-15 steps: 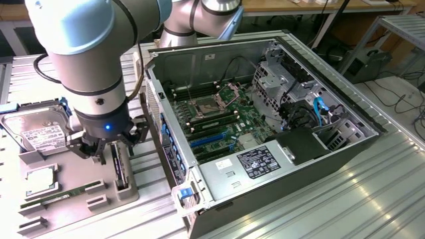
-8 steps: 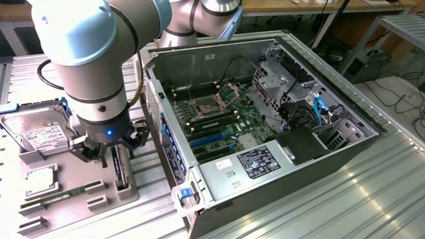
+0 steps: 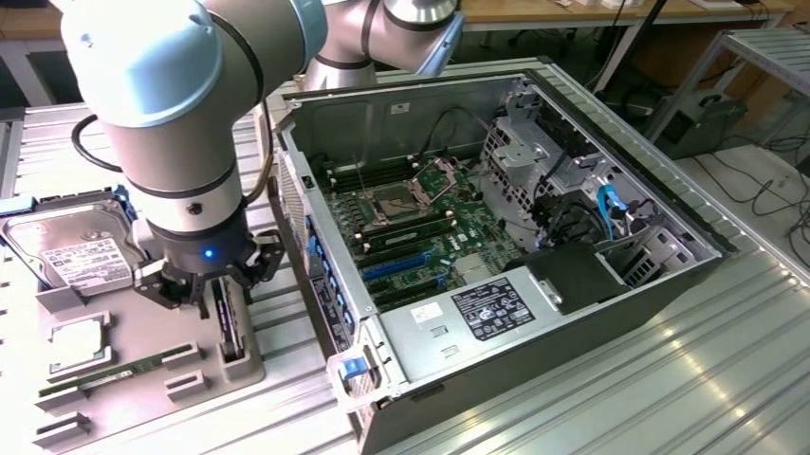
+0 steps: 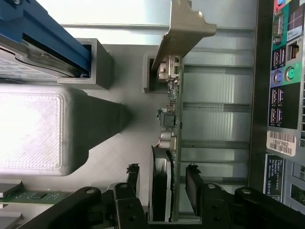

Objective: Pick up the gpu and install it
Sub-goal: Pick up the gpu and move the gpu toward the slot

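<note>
In the exterior view, the arm is seen at the exterior view's left, lowered over a grey fixture tray (image 3: 215, 379) that is set on the ribbed metal table (image 3: 658, 379). The gripper (image 3: 203, 292) is pointed straight down at the gpu (image 3: 230, 327), which is stood on edge in a slot along the tray's side nearest the open computer case (image 3: 506, 398). A hard drive (image 3: 76, 251) is held at the tray's upper-left end, a processor chip (image 3: 79, 343) is laid below it, and a RAM stick (image 3: 108, 376) is laid near the lower left of the frame. The case is laid on its side at the centre, with the motherboard exposed.

In the wrist view, the gripper (image 4: 162, 172) is seen astride the gpu (image 4: 174, 119). The fingers (image 4: 193, 179) are held apart, one on each face of the card, and a narrow gap is visible on both sides, so the card is not clamped. The card's silvery bracket (image 4: 183, 28) is seen at the end away from the gripper. The hard drive (image 4: 43, 52) is seated in its blue-framed holder, and the case's rear port panel (image 4: 286, 71) is seen beyond the gpu.
</note>
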You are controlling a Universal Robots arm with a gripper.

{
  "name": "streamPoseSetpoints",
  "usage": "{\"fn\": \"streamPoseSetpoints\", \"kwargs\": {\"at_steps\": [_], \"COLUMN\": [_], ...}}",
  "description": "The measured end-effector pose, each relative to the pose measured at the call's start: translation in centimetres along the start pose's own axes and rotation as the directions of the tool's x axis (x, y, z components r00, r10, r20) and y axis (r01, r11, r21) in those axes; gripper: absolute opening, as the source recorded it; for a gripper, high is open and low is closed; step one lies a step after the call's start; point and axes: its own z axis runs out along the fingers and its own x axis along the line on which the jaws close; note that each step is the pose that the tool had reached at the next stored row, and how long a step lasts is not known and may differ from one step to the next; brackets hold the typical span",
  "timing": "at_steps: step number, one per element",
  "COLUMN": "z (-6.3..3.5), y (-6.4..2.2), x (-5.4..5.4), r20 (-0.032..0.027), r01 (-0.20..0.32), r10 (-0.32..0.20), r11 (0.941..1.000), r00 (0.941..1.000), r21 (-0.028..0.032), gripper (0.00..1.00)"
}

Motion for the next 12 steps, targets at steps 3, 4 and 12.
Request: {"fn": "streamPoseSetpoints", "kwargs": {"at_steps": [3,4,12], "z": [0.09,0.09,-1.45], "y": [-0.01,-0.01,0.05], "x": [0.0,0.0,0.0], "r20": [-0.0006,-0.0007,-0.0005], "r01": [0.0,0.0,0.0], "r10": [0.0,0.0,0.0], "r11": [1.0,1.0,1.0], "r00": [1.0,1.0,1.0], "r21": [0.0003,0.0004,0.0002], "gripper": [0.51,0.51,0.28]}}
